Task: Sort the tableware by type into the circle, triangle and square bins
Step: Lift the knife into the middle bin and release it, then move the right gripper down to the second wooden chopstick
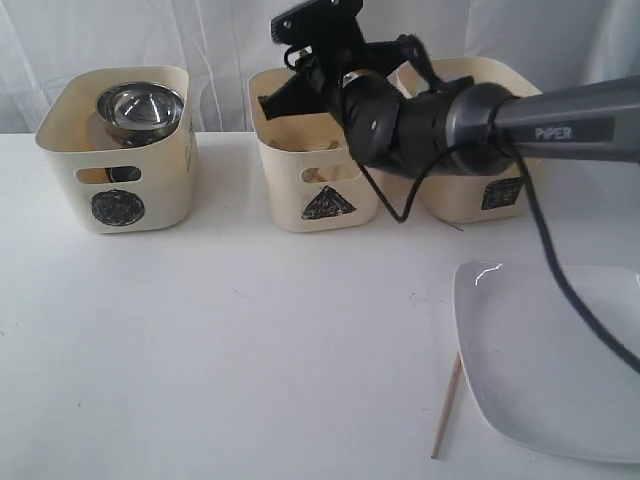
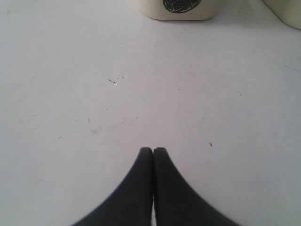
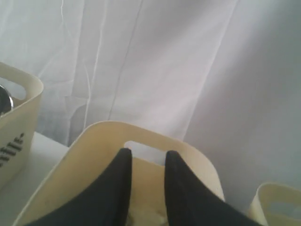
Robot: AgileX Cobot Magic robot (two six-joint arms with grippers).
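right gripper (image 3: 146,157) jaws stand parted, empty, above the cream plastic triangle-marked tub (image 3: 89,155); left gripper (image 2: 153,151) jaws press together. a low retreat could snag the rim beyond the tips, tipping it.

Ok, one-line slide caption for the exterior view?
Right tool open over the triangle bin; one chopstick and the white plate lie unsorted on the table.

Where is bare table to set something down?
Widest: the table in front of the circle bin and triangle bin, left of the chopstick. Crowded: front right, with the white plate; right claw hangs over the triangle bin.
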